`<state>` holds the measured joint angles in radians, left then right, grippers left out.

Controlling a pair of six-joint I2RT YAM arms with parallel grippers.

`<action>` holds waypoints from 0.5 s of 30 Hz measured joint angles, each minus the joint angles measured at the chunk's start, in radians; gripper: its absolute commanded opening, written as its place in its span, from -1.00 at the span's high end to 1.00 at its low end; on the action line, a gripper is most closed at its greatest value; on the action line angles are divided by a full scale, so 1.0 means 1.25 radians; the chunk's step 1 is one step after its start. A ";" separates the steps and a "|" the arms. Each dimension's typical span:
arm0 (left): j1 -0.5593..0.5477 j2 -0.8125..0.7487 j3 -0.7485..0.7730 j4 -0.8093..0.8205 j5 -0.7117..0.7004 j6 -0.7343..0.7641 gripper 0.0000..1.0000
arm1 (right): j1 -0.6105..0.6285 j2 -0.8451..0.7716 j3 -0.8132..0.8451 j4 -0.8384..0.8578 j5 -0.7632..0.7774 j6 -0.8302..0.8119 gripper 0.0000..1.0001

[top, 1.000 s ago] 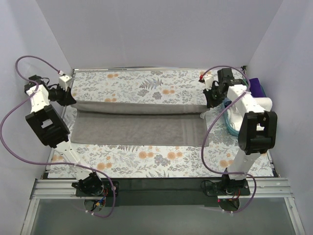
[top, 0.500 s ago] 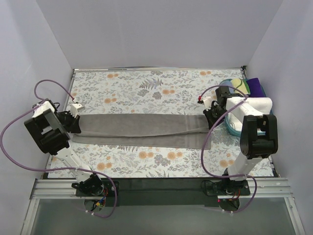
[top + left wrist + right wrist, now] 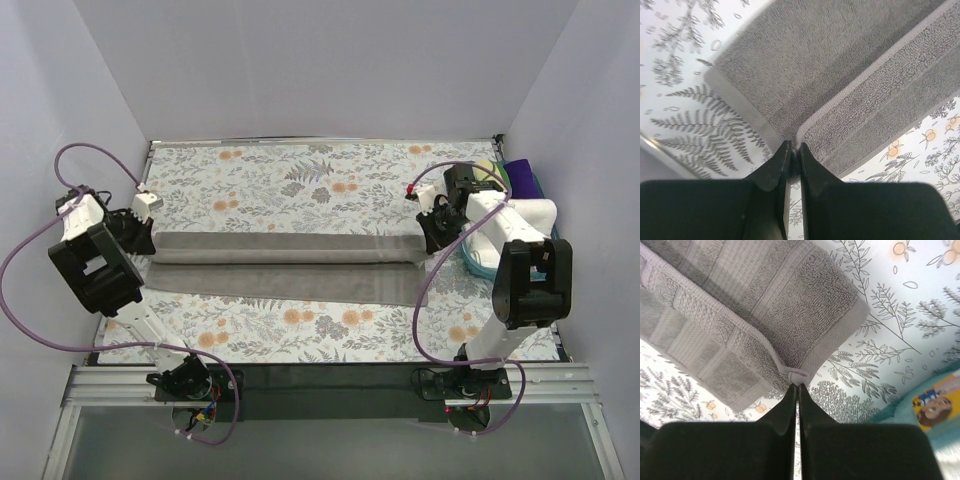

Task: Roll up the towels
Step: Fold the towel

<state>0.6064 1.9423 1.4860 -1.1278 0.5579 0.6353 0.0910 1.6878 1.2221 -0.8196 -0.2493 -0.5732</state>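
A long grey-brown towel (image 3: 285, 263) lies across the floral table covering, folded lengthwise, with its upper layer set back from the near edge. My left gripper (image 3: 145, 240) is shut on the towel's (image 3: 840, 90) left end; in the left wrist view the left gripper (image 3: 795, 148) pinches the folded edge. My right gripper (image 3: 430, 243) is shut on the right end. In the right wrist view the right gripper (image 3: 798, 385) holds a small tuck of the towel's (image 3: 750, 315) hem. Both ends are held just above the table.
A teal basket (image 3: 478, 258) at the right edge holds other folded cloths, white (image 3: 520, 213), purple (image 3: 520, 175) and yellowish. Grey walls close in the table on three sides. The floral covering (image 3: 300, 180) reaches the far wall.
Both grippers carried the towel's held edge toward me, then back a little away. The fold has shifted with them, and the towel now lies as a narrower doubled strip.
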 measured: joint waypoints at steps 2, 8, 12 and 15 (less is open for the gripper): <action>0.000 0.000 0.031 -0.020 0.005 0.001 1.00 | 0.000 -0.028 0.010 -0.016 -0.009 -0.002 0.97; 0.006 -0.001 0.073 -0.068 0.005 0.029 1.00 | 0.003 -0.116 -0.021 -0.048 -0.034 -0.007 0.97; 0.019 -0.001 0.073 -0.085 0.001 0.047 1.00 | 0.020 -0.145 -0.105 -0.057 -0.049 -0.007 0.97; 0.024 -0.002 0.047 -0.075 -0.010 0.054 1.00 | 0.055 -0.145 -0.200 -0.053 -0.052 -0.005 0.97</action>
<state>0.6361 1.9400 1.5444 -1.2213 0.5449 0.7025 0.1600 1.5063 0.9726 -0.8864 -0.3138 -0.5800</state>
